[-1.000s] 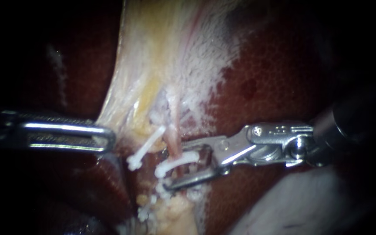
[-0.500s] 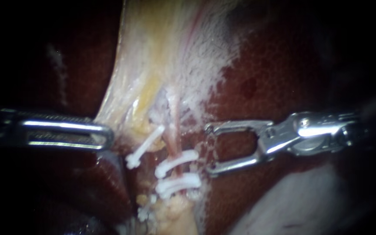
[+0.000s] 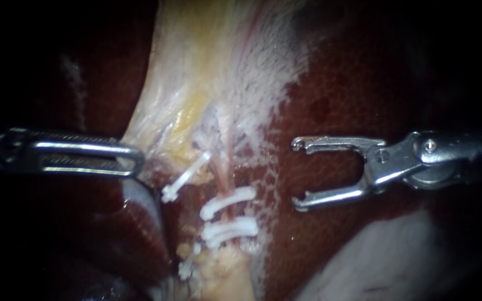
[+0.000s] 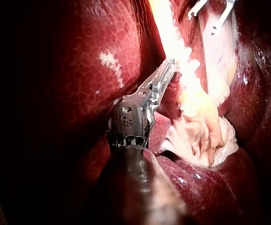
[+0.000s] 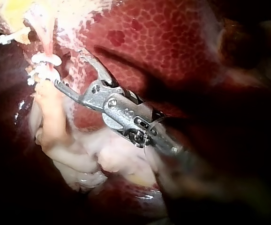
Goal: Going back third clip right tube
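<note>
My right instrument (image 3: pixel 297 174): silver jaws wide apart, gripping nothing, over dark-red liver (image 3: pixel 336 100); white plastic clip (image 3: pixel 227 202) on thin pink tube (image 3: pixel 222 167) just ahead.

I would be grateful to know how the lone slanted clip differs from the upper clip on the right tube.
The slanted clip tilts steeply and sits alone; the upper clip lies nearly level across the right tube, with another clip close below. Both are white.
</note>
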You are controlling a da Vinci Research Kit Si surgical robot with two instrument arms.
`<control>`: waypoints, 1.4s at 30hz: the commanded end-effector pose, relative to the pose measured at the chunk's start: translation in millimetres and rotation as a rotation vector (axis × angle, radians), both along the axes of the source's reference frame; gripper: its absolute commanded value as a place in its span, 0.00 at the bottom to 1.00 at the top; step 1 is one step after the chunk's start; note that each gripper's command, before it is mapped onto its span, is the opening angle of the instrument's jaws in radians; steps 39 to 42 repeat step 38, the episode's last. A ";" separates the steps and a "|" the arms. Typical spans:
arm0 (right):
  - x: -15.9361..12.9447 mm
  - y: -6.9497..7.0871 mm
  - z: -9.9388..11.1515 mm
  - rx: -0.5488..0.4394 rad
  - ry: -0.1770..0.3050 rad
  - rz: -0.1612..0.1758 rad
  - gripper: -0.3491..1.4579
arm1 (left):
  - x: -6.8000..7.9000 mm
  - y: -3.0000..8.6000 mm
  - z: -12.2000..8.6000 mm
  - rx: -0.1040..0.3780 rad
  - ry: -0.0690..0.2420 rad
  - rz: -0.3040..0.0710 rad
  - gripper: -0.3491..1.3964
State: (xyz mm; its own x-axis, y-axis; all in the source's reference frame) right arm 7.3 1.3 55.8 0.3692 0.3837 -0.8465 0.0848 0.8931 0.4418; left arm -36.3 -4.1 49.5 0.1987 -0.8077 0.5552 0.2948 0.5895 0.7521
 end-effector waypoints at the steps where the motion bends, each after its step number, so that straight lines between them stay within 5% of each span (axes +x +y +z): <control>1: -0.1 0.0 0.1 0.000 0.000 0.000 0.52 | -0.1 -0.2 0.8 0.008 0.010 0.002 0.00; 11: -0.1 -0.1 0.0 -0.001 0.000 0.000 0.52 | -2.4 -2.3 4.3 0.027 0.028 0.024 0.00; 24: 0.0 -0.3 -0.1 0.000 0.001 -0.002 0.52 | -3.5 -3.2 3.6 0.036 0.019 0.037 0.00; 42: 0.0 -0.5 -0.4 0.000 0.001 -0.002 0.52 | -3.3 -3.0 3.8 0.037 0.020 0.040 0.00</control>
